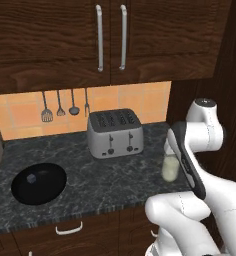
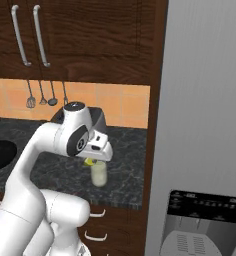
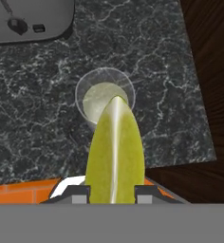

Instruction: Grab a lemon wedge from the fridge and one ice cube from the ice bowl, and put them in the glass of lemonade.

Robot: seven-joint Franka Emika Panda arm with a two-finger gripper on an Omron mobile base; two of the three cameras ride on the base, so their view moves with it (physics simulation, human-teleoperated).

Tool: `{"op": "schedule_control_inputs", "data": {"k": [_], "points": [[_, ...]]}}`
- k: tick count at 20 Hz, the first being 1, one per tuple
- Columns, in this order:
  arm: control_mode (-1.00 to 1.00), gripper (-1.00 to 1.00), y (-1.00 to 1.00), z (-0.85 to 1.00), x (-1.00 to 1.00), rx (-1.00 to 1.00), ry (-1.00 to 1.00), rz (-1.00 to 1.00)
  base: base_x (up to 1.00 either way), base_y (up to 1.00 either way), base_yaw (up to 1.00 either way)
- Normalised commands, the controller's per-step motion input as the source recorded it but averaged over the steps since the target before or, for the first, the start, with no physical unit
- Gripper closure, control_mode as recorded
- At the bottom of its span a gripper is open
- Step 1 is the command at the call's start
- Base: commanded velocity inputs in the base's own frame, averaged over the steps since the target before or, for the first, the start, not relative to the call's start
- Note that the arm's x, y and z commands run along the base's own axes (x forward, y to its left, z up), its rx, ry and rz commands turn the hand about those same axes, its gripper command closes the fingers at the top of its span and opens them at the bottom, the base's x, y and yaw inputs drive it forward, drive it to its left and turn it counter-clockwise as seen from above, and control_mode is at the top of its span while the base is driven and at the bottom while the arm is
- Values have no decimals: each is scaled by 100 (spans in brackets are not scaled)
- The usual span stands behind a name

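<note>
My gripper (image 3: 112, 193) is shut on the lemon wedge (image 3: 115, 152), a yellow-green pointed slice standing between the two finger tips. Its tip hangs straight over the glass of lemonade (image 3: 104, 95), a clear tumbler of pale liquid on the dark counter. From the right base view, the wedge (image 2: 90, 161) peeks out under the hand just above the glass (image 2: 99, 175). The glass (image 1: 170, 169) stands near the counter's right end, partly behind my arm. The black ice bowl (image 1: 39, 183) sits at the counter's front left. The ice cube is in the bowl. The grey fridge (image 2: 205, 125) stands to the right, doors closed.
A steel toaster (image 1: 115, 132) stands at the back of the counter between bowl and glass. Utensils (image 1: 60, 107) hang on the tiled wall. Dark wood cabinets (image 1: 110, 40) hang overhead. A wood panel (image 2: 155, 125) separates counter and fridge.
</note>
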Motion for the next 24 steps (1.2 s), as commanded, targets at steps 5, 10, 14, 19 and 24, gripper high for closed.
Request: {"op": "schedule_control_inputs", "data": {"k": [5, 10, 14, 19, 24], "points": [[-100, 100, 10, 0, 0, 0, 1, 0, 0, 0, 0], [-100, 100, 9, 0, 3, 0, 0, 0, 0, 0, 0], [-100, 100, 0, 0, 4, 0, 0, 0, 0, 0, 0], [-100, 100, 0, 0, 54, 0, 2, 0, 0, 0, 0], [-100, 100, 4, 0, 50, 0, 1, 0, 0, 0, 0]]}}
